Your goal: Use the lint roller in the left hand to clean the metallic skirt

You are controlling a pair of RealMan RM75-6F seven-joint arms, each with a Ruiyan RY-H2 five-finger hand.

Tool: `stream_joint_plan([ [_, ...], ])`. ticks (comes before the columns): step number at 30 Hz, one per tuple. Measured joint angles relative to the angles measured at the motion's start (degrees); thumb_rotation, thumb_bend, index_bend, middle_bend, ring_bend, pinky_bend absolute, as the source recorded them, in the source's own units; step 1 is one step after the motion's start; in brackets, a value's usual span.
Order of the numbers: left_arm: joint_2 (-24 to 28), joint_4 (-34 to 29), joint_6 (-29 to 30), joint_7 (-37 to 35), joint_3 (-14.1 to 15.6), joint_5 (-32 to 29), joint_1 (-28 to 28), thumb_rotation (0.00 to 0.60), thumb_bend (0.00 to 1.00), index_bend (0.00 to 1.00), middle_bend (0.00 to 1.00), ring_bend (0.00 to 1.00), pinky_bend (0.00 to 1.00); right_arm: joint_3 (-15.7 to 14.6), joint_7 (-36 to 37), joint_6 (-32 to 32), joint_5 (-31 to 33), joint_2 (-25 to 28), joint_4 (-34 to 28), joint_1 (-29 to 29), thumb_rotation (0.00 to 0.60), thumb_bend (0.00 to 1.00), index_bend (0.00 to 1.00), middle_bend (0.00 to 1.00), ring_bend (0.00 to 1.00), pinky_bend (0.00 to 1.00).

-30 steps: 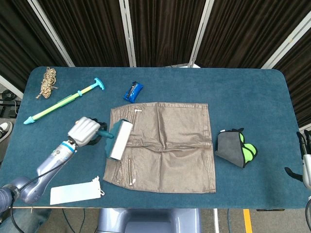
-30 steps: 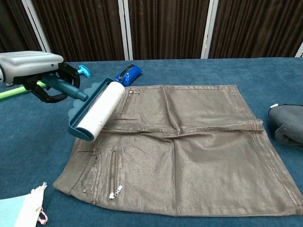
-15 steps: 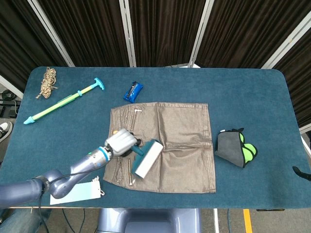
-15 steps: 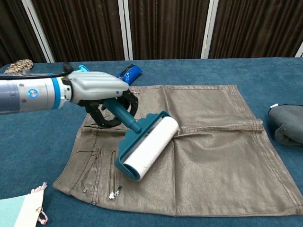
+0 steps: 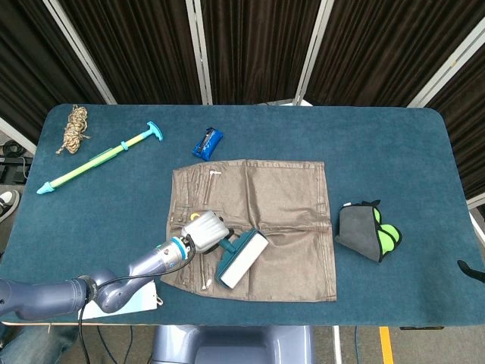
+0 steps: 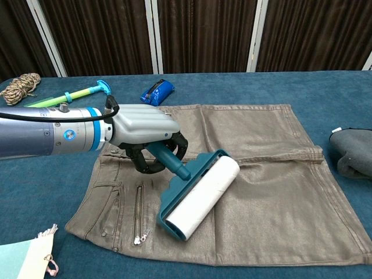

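Observation:
The metallic skirt (image 5: 265, 205) (image 6: 261, 151) lies flat in the middle of the blue table, waistband to the left. My left hand (image 5: 203, 230) (image 6: 145, 132) grips the teal handle of the lint roller (image 5: 242, 259) (image 6: 200, 196). The white roll lies on the skirt's near left part, slanting toward the front edge. My right hand is not visible; only a dark tip (image 5: 471, 269) shows at the right edge of the head view.
A grey and green cloth bundle (image 5: 368, 230) (image 6: 352, 152) sits right of the skirt. A blue packet (image 5: 207, 142), a green and teal stick (image 5: 98, 158) and a coiled rope (image 5: 73, 128) lie at the back left. A white pouch (image 6: 26, 260) lies at the front left.
My left hand has carried the lint roller from the skirt's left edge rightward and toward the front, across the fabric. The right hand left the head view.

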Motion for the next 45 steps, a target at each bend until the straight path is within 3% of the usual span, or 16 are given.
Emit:
stream_joint_plan([
  [11,5.16,1.09,1.09,5.67,2.48,-7.26,-0.44,0.6,1.0,0.8,0.6,0.47,0.55,-0.15,-0.77,-0.27,0.16,-0.39,0.2,0.26,0.6,0.0,0.0,0.0,0.0,0.0],
  [23,9.95,4.54,2.12,4.12,5.14,-9.4,1.14,0.6,1.0,0.8,0.6,0.47,0.55,-0.31,-1.95,-0.93,0.45,-0.91,0.36,0.74,0.6,0.0,0.0,0.0,0.0,0.0],
  [35,8.05,3.36,2.93,3.95,5.52,-7.37,0.35,0.6,1.0,0.8,0.6,0.47,0.55,-0.22,-1.45,-0.72,0.71,-0.64,0.32,0.57,0.6,0.0,0.0,0.0,0.0,0.0],
  [45,2.81,0.37,2.76,12.22,5.87,-11.6,-3.08,0.6,1.0,0.8,0.6,0.47,0.55,-0.2,-0.13,-0.18,0.33,-0.15,0.26,0.21,0.6,0.0,0.0,0.0,0.0,0.0],
])
